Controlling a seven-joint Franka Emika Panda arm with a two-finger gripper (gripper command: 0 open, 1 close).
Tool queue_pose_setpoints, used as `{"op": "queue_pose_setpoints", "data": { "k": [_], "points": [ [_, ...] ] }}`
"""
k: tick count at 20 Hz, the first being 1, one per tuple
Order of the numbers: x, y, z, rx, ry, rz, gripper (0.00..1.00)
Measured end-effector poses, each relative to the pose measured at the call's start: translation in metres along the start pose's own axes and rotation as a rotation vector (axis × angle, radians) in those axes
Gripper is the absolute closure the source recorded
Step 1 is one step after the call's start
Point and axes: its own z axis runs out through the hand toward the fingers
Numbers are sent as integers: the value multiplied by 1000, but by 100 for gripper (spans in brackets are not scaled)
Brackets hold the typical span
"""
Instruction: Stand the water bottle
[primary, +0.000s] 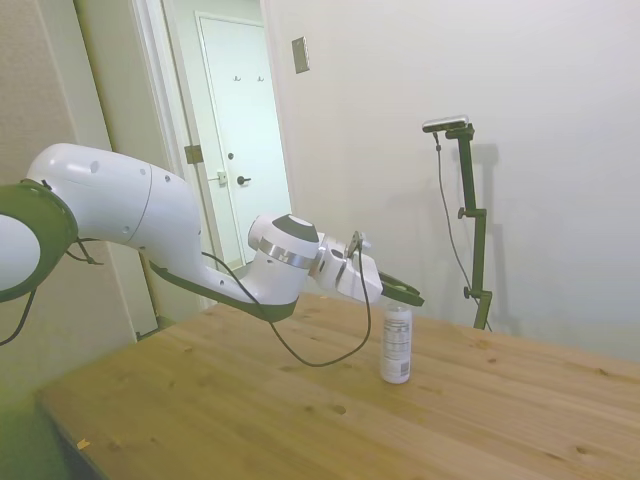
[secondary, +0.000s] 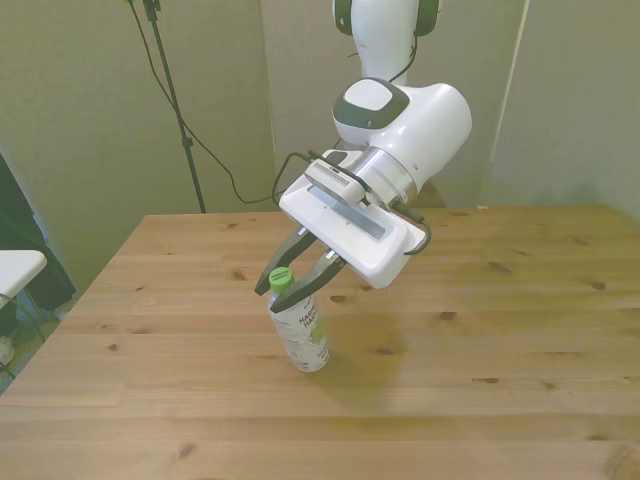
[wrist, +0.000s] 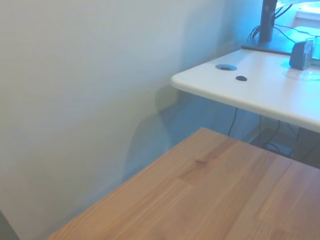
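A white Franka arm (secondary: 405, 120) reaches low over a wooden table (secondary: 520, 340), its gripper (secondary: 297, 276) angled down at the neck of the water bottle (secondary: 302, 330). The bottle rests base-down on the boards in the middle of the table, toward the front view's left; from the side it looks upright (primary: 397, 345), while in the front view it leans slightly, cap toward the front view's left. Its green cap (secondary: 281, 277) sits between the two dark fingers (secondary: 272, 276), which close in narrowly around the bottle's top — whether the pads actually press on it or stand just off it cannot be told from either view. The white label with green graphics faces the front camera. A black cable (primary: 318, 352) droops from the wrist in a loop toward the tabletop in the side view. Behind the arm, a pale door (primary: 243, 140) stands in the far wall. The wrist camera looks away from the bottle — it catches only a bare stretch of the wooden table (wrist: 220, 200), a plain wall (wrist: 90, 90), and the corner of a white desk (wrist: 250, 90) beyond.
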Motion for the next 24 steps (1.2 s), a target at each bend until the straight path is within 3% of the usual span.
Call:
{"op": "queue_pose_setpoints", "data": {
  "k": [10,18,24],
  "points": [
    [2,-3,-4,-23,-31,-1,0],
    [41,-18,-35,-168,-246,-65,0],
    [57,-11,-103,-216,-472,-237,0]
  ]
}}
